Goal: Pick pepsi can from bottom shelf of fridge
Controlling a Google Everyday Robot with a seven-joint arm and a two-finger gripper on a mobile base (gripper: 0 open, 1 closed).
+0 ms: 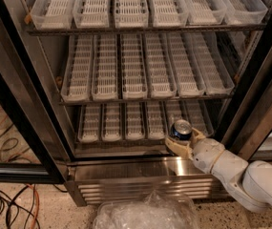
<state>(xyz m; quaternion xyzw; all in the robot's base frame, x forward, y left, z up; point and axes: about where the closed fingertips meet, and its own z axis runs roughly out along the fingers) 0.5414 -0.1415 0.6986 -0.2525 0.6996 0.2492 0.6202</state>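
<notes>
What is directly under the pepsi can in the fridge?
The pepsi can is held in the air at the front of the bottom shelf. The gripper, closed around it, covers its base.

Cables (pixel 2 202) and a plastic bag (pixel 145 214) are lying on the floor (pixel 49 216).
The black cables are looping across the speckled floor at lower left, with an orange cable (pixel 33 208) running among them. The crumpled clear bag is sitting at bottom centre. The gripper (pixel 183 140) is hanging above and right of the bag.
</notes>
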